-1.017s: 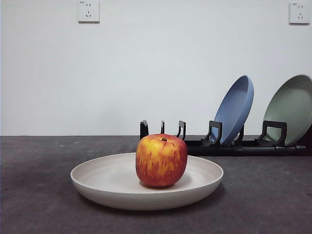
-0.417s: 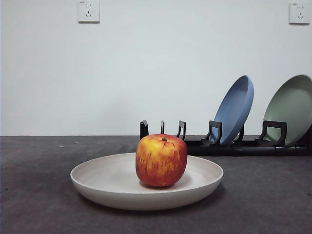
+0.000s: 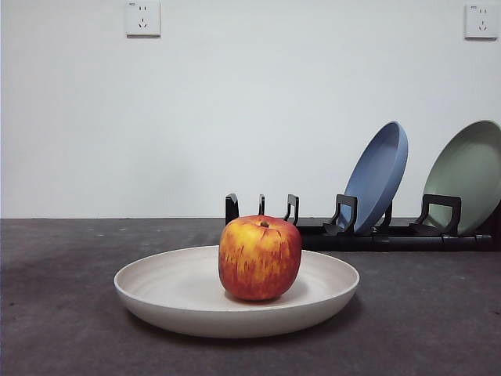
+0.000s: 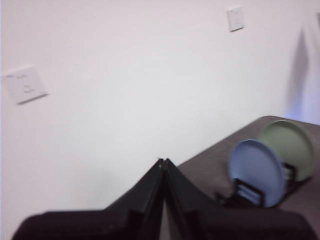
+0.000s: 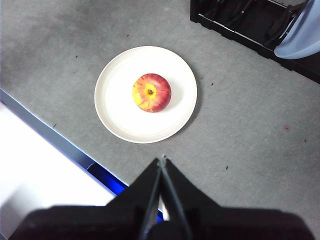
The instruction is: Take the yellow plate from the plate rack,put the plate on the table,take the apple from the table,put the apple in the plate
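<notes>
The cream-coloured yellow plate [image 3: 180, 294] lies flat on the table [image 3: 63, 313], with the red and yellow apple [image 3: 260, 258] standing upright in its middle. Seen from high above, the apple [image 5: 151, 92] rests at the centre of the plate [image 5: 120, 115]. My right gripper [image 5: 162, 159] hangs well above the table edge, shut and holding nothing. My left gripper [image 4: 163, 161] is raised too, shut and empty, facing the wall. The black plate rack [image 3: 368, 235] stands behind the plate; its left slots hold nothing.
A blue plate [image 3: 378, 176] and a pale green plate [image 3: 468, 176] lean in the rack's right slots, also seen as the blue plate [image 4: 255, 170] and green plate [image 4: 287, 145]. The table's front edge [image 5: 60, 140] runs below the plate. Two wall sockets [image 3: 142, 17] sit high on the wall.
</notes>
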Available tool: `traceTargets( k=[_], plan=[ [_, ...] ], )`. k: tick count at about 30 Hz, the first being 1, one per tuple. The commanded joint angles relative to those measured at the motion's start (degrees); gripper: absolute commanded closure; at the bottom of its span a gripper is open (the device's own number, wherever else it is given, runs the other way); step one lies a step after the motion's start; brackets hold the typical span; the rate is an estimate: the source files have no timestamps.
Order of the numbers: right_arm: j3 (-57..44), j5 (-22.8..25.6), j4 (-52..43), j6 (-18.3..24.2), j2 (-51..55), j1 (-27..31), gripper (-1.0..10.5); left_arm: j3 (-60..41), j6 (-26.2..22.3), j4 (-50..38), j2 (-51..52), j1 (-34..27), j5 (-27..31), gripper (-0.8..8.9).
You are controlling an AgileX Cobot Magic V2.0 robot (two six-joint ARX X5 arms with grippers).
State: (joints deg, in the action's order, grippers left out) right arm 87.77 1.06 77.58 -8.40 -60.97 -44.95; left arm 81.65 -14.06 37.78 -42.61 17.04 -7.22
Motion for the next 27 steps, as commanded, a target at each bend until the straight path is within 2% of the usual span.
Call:
traceTargets(
  k=[1,5,9,16,20,27],
  plan=[
    [0.1,0.1,1.2,-0.5,0.0,0.0,9.5,-3.1,-1.5,-0.2,1.4,-7.4,-0.7,8.17],
    [0.1,0.1,1.2,-0.5,0.0,0.0,9.5,-10.6,-1.4,-2.4,6.4,-13.5,-0.7,8.17],
    [0.1,0.1,1.2,-0.5,0.0,0.0,9.5,-24.8,-0.4,-11.8,14.1,-16.5,-0.7,8.17],
    [0.1,0.1,1.2,-0.5,0.0,0.0,9.5,-50.5,8.3,-26.9,26.3,-19.1,-0.7,8.17],
    [0.1,0.1,1.2,-0.5,0.0,0.0,9.5,-61.3,11.3,-27.5,31.8,-19.1,-0.7,8.16],
    [0.1,0.1,1.2,-0.5,0.0,0.0,9.5,-72.6,14.6,-27.5,38.6,-19.1,-0.6,8.17]
  ],
)
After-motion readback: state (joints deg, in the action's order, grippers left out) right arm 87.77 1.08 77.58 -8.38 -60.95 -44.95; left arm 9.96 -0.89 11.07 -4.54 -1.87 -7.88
